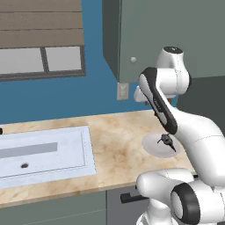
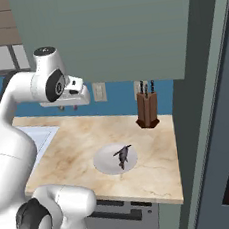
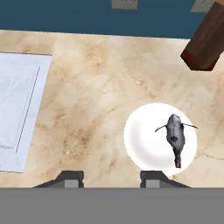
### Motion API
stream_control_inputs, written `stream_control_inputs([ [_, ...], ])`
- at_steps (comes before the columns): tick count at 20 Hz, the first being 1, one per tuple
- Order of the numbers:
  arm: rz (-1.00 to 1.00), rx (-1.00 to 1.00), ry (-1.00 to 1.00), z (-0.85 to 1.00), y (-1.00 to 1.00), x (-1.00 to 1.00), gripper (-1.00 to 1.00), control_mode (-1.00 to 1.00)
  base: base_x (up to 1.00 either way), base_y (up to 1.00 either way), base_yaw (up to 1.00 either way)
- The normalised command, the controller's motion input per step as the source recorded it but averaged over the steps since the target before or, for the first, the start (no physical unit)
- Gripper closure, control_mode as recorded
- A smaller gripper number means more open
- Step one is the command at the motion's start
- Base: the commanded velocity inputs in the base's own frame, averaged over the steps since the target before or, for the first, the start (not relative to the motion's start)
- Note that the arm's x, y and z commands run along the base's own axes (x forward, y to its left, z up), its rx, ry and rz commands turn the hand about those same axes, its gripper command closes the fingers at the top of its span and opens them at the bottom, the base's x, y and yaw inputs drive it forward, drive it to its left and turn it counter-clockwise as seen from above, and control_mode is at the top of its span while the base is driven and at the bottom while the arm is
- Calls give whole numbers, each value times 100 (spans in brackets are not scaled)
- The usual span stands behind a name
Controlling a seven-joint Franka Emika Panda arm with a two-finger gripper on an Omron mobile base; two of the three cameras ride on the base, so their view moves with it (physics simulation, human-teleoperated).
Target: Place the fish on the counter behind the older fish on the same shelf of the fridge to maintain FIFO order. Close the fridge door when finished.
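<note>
- Dark-tipped tool [image 3: 112, 177] hangs above the counter [image 3: 87, 100], its tips spread apart, grasping nothing.
- Fish [image 3: 176, 138] lies on the white plate [image 3: 142, 140], ahead and to the tool's right in the hand view, its long axis running roughly toward and away from the tips.
- One arm, so no choice of side.
- Count: one fish, one plate, one knife block [image 2: 147, 110], one sink [image 1: 44, 151].

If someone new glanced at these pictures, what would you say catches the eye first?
Most striking is the small dark fish lying on a pale round plate on the beige marbled counter, near its right end. The white arm rises high above it, its gripper well clear of the fish. A brown knife block stands by the blue wall, and a white sink lies to the left.
</note>
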Motion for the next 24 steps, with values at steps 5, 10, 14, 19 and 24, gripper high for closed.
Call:
stream_control_inputs([
  [5,0,-1,0,-29,0,-9,-100,-100,0,0,0],
  [10,-4,0,-16,-73,-30,-86,-100,-100,0,0,0],
  [14,-35,4,6,-78,-91,-74,-100,-100,0,0,0],
  [19,-32,8,28,-68,-100,-20,-100,-100,0,0,0],
  [24,-16,-1,25,-45,-42,22,-100,-100,0,0,0],
])
